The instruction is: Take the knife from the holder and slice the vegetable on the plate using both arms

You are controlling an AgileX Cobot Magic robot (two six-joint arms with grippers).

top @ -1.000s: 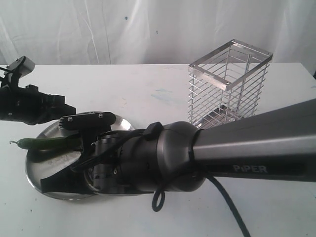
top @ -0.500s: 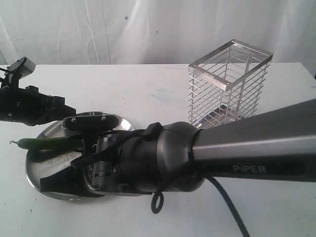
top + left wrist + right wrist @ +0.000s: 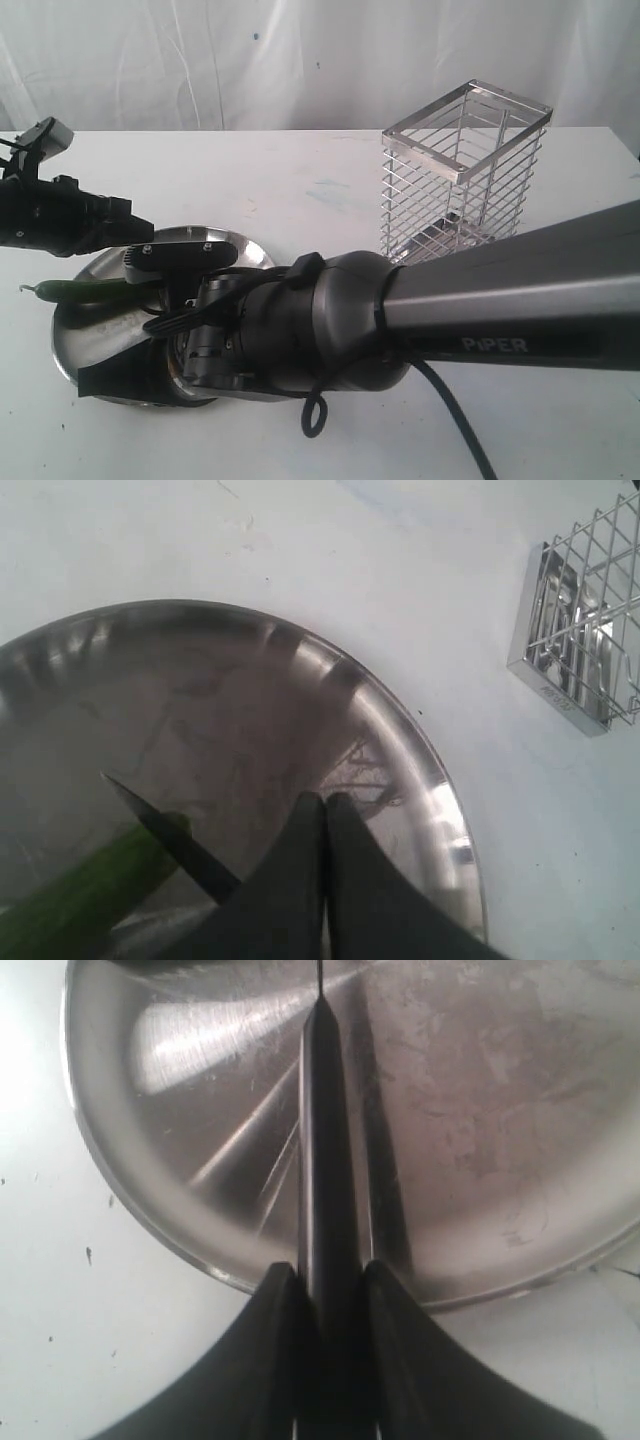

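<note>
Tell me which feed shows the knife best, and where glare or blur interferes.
Right wrist view, best: knife crisp and dark, glare whitening the plate beside it. Left wrist view: soft, murky reflections, knife tip at the vegetable readable. Exterior view: right arm hides most of the plate.

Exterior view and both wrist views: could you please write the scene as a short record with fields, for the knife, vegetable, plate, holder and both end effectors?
knife: gripped by right end effector, reaching over plate
vegetable: on plate, stem end past the rim, knife crossing it
plate: on table
holder: upright on table, apart from plate, no knife in it
left end effector: shut, holding nothing, over plate
right end effector: shut on knife
</note>
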